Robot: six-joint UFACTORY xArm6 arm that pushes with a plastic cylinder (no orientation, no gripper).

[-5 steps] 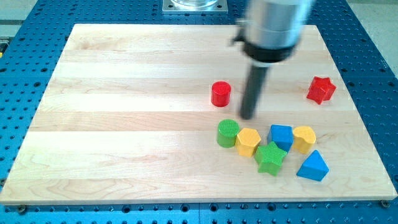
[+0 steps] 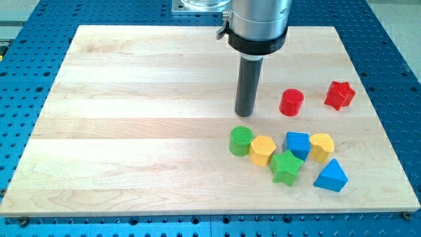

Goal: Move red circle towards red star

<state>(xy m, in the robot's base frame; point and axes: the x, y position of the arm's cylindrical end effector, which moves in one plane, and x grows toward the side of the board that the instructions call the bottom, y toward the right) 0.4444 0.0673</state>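
Observation:
The red circle (image 2: 291, 102) stands on the wooden board, right of centre. The red star (image 2: 339, 95) sits a short way to its right, apart from it, near the board's right edge. My tip (image 2: 245, 114) rests on the board to the left of the red circle, with a gap between them, and just above the green circle (image 2: 241, 140).
A cluster lies below the tip and red circle: green circle, yellow hexagon (image 2: 262, 150), green star (image 2: 287, 167), blue block (image 2: 297, 144), yellow block (image 2: 321, 146) and blue triangle (image 2: 331, 176). The board's right edge (image 2: 378, 105) is close to the red star.
The red circle has shifted right, from left of the tip to close beside the red star. My tip has moved slightly left. The other blocks have not moved.

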